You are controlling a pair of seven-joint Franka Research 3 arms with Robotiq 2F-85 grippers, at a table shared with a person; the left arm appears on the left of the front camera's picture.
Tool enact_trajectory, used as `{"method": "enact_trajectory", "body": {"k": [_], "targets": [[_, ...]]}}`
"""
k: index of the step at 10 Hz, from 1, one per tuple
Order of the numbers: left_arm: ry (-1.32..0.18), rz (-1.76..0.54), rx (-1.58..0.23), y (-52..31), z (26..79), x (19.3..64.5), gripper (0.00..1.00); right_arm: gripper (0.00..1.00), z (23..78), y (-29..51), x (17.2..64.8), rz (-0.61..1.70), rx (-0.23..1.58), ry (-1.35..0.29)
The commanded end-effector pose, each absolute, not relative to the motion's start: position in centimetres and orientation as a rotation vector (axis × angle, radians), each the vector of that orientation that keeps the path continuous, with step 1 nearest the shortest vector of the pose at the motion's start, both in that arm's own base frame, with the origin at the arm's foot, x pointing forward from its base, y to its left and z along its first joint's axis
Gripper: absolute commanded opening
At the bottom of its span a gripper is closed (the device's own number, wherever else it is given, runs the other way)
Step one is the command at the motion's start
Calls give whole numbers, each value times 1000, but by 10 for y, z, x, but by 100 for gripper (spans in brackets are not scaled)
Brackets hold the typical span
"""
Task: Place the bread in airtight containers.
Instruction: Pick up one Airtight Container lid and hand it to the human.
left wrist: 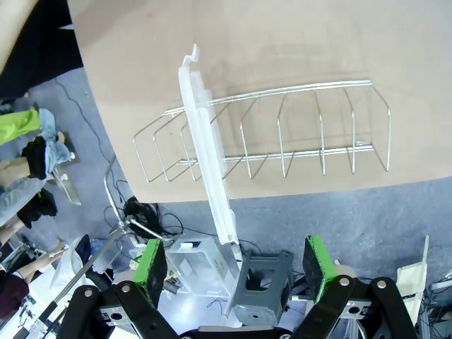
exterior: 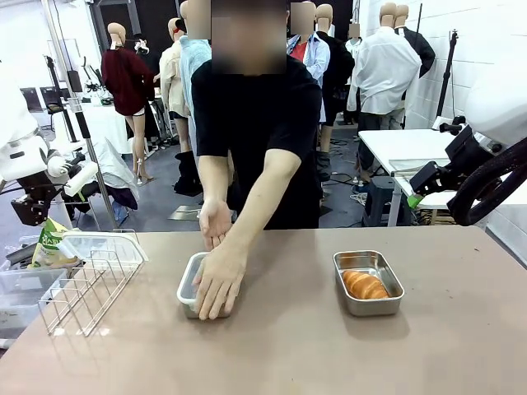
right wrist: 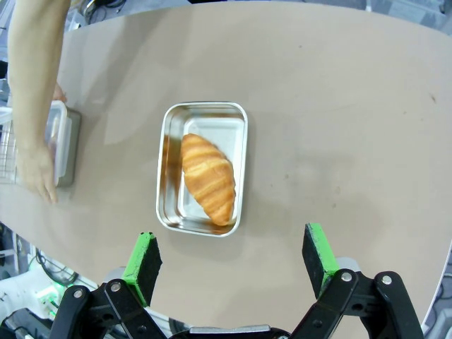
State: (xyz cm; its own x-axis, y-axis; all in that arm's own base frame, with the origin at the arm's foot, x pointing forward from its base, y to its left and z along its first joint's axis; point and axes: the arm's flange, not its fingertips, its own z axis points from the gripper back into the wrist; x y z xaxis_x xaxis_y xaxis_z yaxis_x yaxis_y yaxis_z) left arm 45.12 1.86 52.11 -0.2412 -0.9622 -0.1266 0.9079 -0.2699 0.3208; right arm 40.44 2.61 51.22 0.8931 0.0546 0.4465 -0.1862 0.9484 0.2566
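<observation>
The person's hand point(exterior: 218, 281), fingers together, presses flat on the lidded container point(exterior: 191, 288) mid-table, while 1 croissant point(right wrist: 207, 176) lies in the open container point(right wrist: 203, 168) toward the table's right edge. Both grippers point(left wrist: 236, 265) point(right wrist: 233, 263) hang spread, empty. Risk: the lid point(left wrist: 206, 148) propped in the wire rack point(left wrist: 282, 134) at the left edge could snag or topple when pulled.

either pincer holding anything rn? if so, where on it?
No. Left pincer and right pincer both hang open and empty. The person's hand presses on top of the lidded container.
</observation>
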Motion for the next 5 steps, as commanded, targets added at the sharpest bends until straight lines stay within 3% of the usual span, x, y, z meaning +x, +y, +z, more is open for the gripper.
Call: {"method": "enact_trajectory", "body": {"k": [1, 5], "targets": [[-206, -1822, 349, 21, 524, 451, 100, 100, 511, 27, 405, 128, 301, -451], [-206, -1822, 349, 21, 524, 451, 100, 100, 511, 27, 405, 128, 301, -451]]}}
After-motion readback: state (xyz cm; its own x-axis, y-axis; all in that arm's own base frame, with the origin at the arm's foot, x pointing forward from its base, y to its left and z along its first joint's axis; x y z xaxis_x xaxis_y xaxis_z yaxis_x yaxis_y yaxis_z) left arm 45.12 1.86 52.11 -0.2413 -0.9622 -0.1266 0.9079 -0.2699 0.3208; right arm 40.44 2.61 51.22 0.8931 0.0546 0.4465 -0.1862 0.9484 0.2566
